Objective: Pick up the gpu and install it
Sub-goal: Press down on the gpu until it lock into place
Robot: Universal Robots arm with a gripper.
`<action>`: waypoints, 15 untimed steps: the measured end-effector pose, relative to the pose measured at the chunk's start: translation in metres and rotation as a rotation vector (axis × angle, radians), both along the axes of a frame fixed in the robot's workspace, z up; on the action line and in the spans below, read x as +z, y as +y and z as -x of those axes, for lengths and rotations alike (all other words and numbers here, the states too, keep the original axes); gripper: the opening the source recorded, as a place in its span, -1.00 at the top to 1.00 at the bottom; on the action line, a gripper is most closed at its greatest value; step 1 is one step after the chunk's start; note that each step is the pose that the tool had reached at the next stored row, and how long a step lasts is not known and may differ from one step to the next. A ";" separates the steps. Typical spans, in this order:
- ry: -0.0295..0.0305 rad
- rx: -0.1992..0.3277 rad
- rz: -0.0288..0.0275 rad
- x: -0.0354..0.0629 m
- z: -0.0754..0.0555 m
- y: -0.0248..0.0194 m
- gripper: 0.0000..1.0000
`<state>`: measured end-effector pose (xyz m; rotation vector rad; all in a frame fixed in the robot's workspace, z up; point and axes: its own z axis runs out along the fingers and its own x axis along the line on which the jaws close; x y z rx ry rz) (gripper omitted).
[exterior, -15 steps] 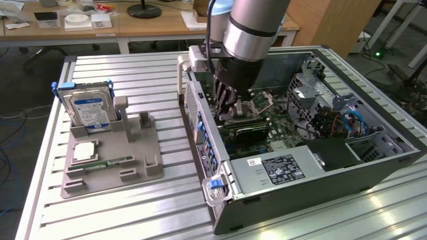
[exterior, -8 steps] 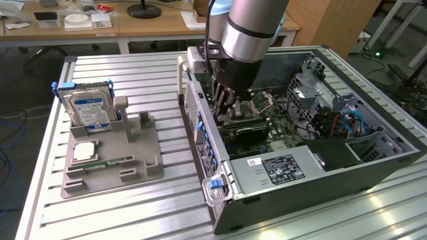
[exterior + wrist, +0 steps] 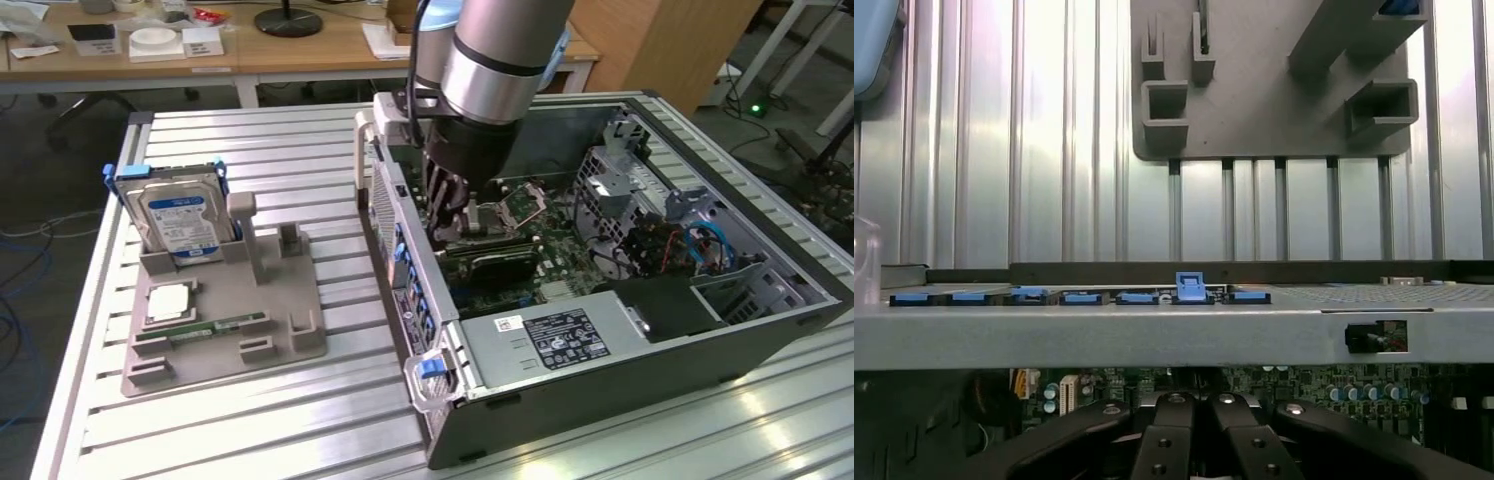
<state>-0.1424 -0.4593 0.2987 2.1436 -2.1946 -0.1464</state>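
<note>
Exterior view: the gripper point(image 3: 461, 222) is down inside the open computer case point(image 3: 747, 345), its fingers drawn together just above the motherboard point(image 3: 534, 245). A dark card, which I take for the gpu point(image 3: 491, 264), lies low on the board directly beneath the fingertips; the fingers do not clamp it. The grey parts holder point(image 3: 220, 310) on the slatted table point(image 3: 267, 150) carries the hard drive point(image 3: 180, 225), a processor point(image 3: 171, 302) and a green memory stick point(image 3: 214, 327); its upright slot stands vacant. My judgement: pick-up is done, and the card is at or near its slot.

Wrist view: the fingers point(image 3: 1164, 440) meet closed at the centre. Ahead runs the case's side rail with blue clips point(image 3: 1189, 288), and beyond it the holder. Room is tight: case wall close on one side, drive cage point(image 3: 607, 190) and power supply point(image 3: 561, 335) nearby.
</note>
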 end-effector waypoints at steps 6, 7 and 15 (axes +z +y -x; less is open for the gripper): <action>0.0002 0.000 -0.0002 -0.0029 0.000 0.0003 0.79; 0.0002 0.000 -0.0001 -0.0035 0.000 0.0003 0.79; 0.0020 0.000 -0.0002 -0.0077 -0.005 0.0031 0.79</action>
